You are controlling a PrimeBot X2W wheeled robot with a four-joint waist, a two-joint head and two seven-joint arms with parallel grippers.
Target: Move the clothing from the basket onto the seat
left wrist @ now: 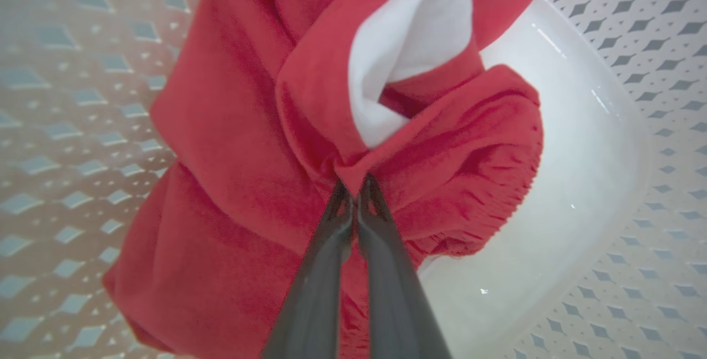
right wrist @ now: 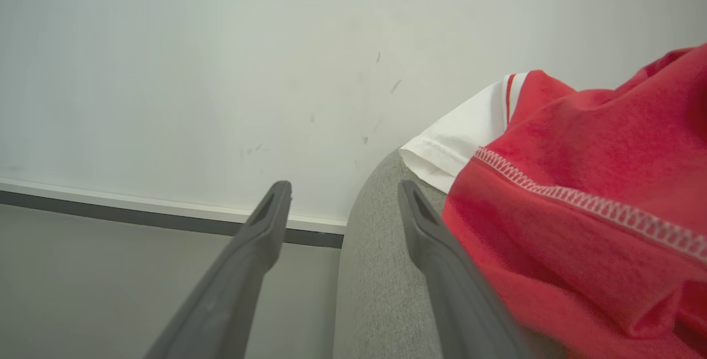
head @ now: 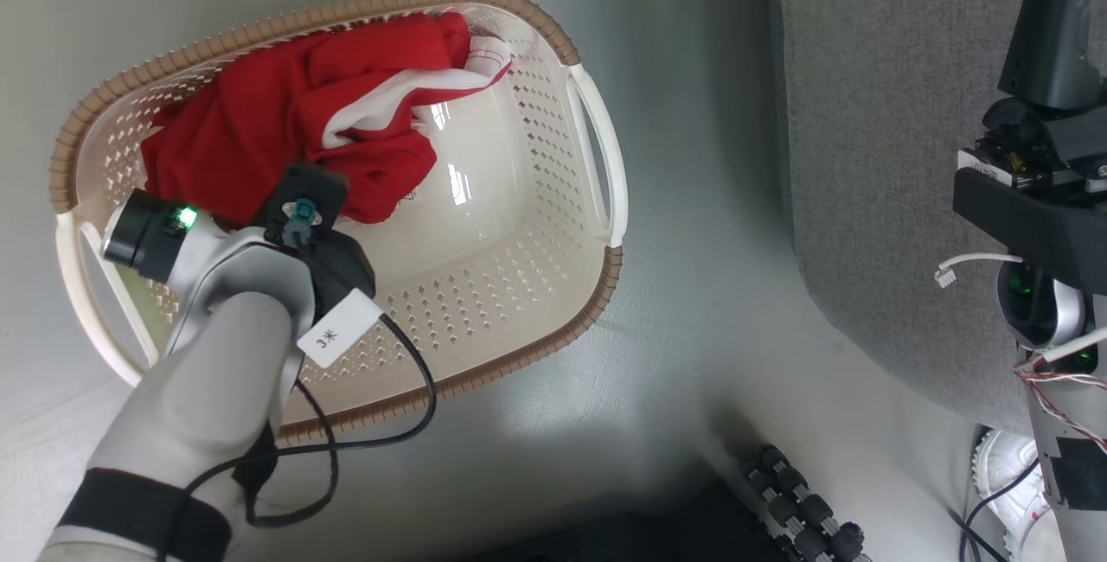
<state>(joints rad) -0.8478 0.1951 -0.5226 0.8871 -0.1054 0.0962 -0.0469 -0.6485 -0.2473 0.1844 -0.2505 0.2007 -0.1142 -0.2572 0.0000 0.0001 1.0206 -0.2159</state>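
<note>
The cream basket (head: 553, 26) with its brown rim stands on the floor, and red clothing (head: 285, 112) with a white panel is bunched in its far left part. My left arm reaches down into it, the wrist (head: 303, 216) covering the fingers. In the left wrist view my left gripper (left wrist: 353, 185) is shut on a fold of the red clothing (left wrist: 237, 127) above the basket's floor (left wrist: 580, 182). My right gripper (right wrist: 343, 190) stands open and holds nothing. Just to its right, another red garment (right wrist: 580, 210) with white stitching lies on the grey seat (right wrist: 375, 270). The seat (head: 891, 112) lies right of the basket.
Pale floor (head: 692, 328) separates the basket from the seat. The robot's dark base with rollers (head: 796, 510) is at the bottom. My right arm (head: 1038, 199) hangs over the seat's edge. A white wall with a dark baseboard (right wrist: 165, 215) stands behind the seat.
</note>
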